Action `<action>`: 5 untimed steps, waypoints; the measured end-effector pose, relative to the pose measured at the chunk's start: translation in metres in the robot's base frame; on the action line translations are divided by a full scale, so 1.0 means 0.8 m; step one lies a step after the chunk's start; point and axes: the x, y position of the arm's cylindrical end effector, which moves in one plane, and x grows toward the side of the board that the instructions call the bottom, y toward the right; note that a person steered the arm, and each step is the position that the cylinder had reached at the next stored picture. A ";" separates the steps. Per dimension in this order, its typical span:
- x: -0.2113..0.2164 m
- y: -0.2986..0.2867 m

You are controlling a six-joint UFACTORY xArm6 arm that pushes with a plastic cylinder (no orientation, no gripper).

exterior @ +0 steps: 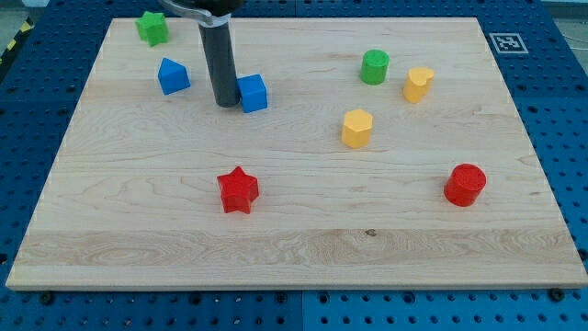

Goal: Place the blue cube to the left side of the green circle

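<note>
Tip (224, 103) of dark rod, no claw to judge, touching small blue cube's (253, 93) left side, upper-left frame, round green cylinder (374, 67) well right.

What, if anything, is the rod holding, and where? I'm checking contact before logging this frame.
Nothing is held: the rod cannot grip. My tip stands against the left side of the blue cube, apparently touching it, on the wooden board.

Bright, even overhead light, sharp focus throughout (soft, short shadows only)
</note>
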 end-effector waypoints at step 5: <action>-0.046 0.053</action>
